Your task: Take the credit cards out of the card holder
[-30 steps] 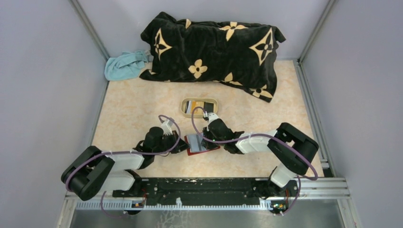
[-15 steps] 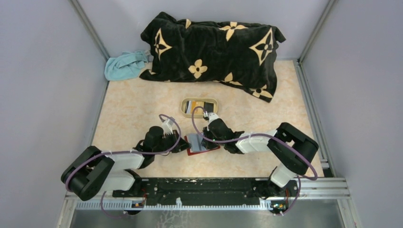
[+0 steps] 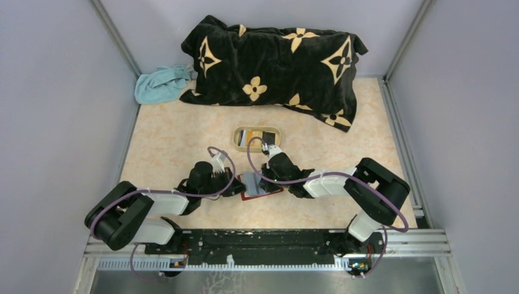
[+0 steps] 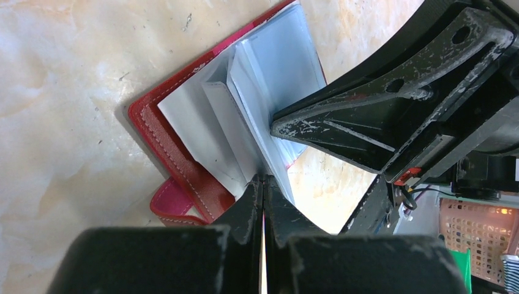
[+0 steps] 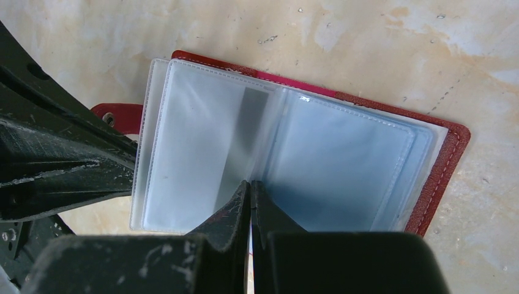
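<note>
Right wrist view: holder (image 5: 444, 165) lies open on the table (image 3: 171, 141), toward its near edge, visible sleeves (image 5: 202, 141) empty. Left gripper (image 4: 263, 184) and right gripper (image 5: 250, 191) are closed at the sleeves, holding nothing evident. Next, likely: leaf through the remaining sleeves.

Open red card holder (image 3: 260, 185) at mid-table, left gripper (image 3: 236, 188) at its left edge, right gripper (image 3: 270, 178) over its right part. Just beyond, beige tray (image 3: 237, 138) holding cards (image 3: 257, 137). Far back, black blanket (image 3: 275, 61), blue cloth (image 3: 160, 84) leftward.
</note>
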`<state>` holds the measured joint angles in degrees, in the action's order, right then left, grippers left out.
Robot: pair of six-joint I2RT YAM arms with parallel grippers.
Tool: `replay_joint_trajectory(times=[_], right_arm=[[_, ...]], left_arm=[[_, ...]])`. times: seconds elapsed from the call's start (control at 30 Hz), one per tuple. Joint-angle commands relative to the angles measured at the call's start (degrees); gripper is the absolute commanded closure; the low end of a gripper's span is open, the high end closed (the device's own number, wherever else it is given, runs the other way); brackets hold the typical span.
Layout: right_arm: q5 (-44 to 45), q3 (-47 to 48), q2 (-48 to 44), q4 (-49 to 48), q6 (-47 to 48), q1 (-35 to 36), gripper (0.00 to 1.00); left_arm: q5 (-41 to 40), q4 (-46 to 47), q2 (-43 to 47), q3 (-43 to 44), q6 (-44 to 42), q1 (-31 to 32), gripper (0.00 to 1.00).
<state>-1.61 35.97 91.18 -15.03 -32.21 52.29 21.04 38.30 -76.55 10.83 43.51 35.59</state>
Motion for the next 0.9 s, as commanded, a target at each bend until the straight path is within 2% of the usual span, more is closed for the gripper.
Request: replay_joint_trajectory(times=[0.0,0.23,0.5,0.67,0.87], right_arm=[[-0.2,-1.0,-1.3,-0.6,-0.3,-0.3,1.00],[-0.2,-1.2,-2.2,-0.4,-0.2,-0.6,1.00],[-0.4,-1.3,-9.2,2.0,0.4,-1.0,0.99],[-0.5,-0.6,-11.9,3.3,1.5,-1.0,0.68],[-0.4,-0.4,-11.1,3.4,1.5,-1.1,0.45]], left_arm=[[1.7,3.1,-1.2,2.2,0.1,0.0,0.99],[2.2,3.1,-2.7,3.8,-0.1,0.1,0.99],[3.1,4.1,-6.1,6.1,-0.2,0.7,0.99],[3.4,5.1,-7.5,6.6,0.1,1.1,0.99],[3.7,5.3,-8.7,7.7,0.0,1.4,0.99]])
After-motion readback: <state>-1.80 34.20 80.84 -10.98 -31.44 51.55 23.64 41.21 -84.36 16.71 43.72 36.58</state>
